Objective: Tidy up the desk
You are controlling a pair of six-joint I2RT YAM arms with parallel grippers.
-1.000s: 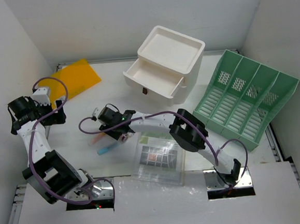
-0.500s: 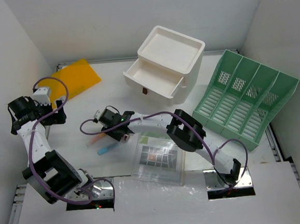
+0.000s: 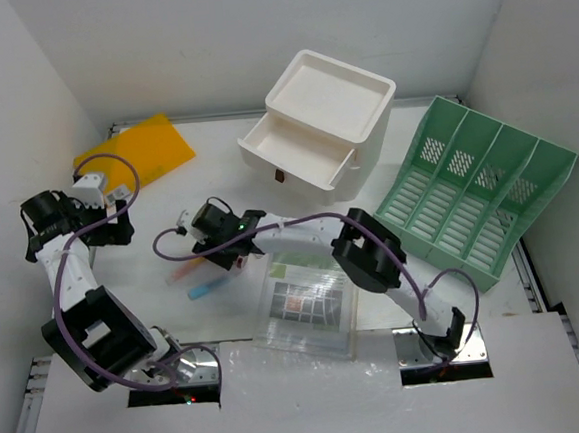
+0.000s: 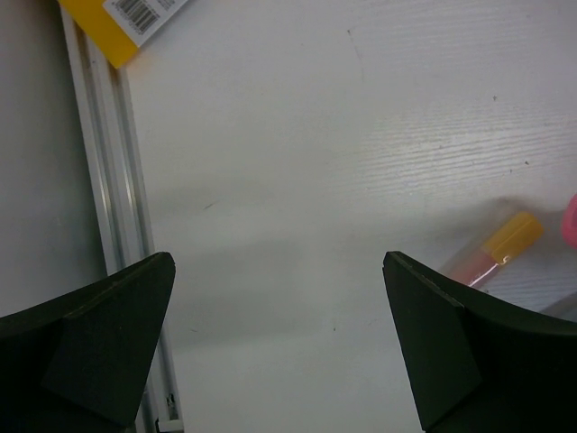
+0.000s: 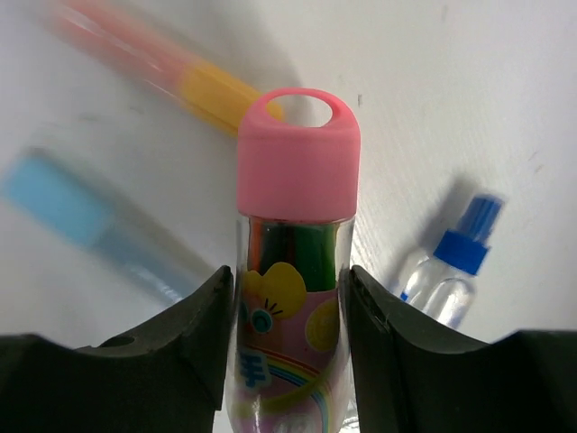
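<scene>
The desk (image 3: 206, 178) spans the whole floor of the white-walled cell and lies under everything else. Seen from the top camera, a green rack (image 3: 474, 197) with four slots lies tilted at 3 o'clock. A white box (image 3: 322, 119) stands at 12 o'clock, with one drawer pulled out toward the centre. An orange folder (image 3: 139, 151) lies flat at 10 o'clock, against the far-left corner. A clear sleeve (image 3: 307, 305) with a printed card inside lies at 6 o'clock, between the two arm bases.

The left gripper (image 4: 278, 271) hangs at 9 o'clock beside the left rail. Its fingers are spread wide over bare desk and hold nothing.

The right gripper (image 5: 288, 298) reaches to just left of centre. Its fingers are clamped on a pink-capped tube (image 5: 296, 171), one on each side of the body.

From the tube, an orange marker (image 5: 216, 95) lies at 9 o'clock and a blue marker (image 5: 63, 203) at 8 o'clock; both are on the desk. A small bottle (image 5: 446, 271) with a blue cap lies at about 1 o'clock.
</scene>
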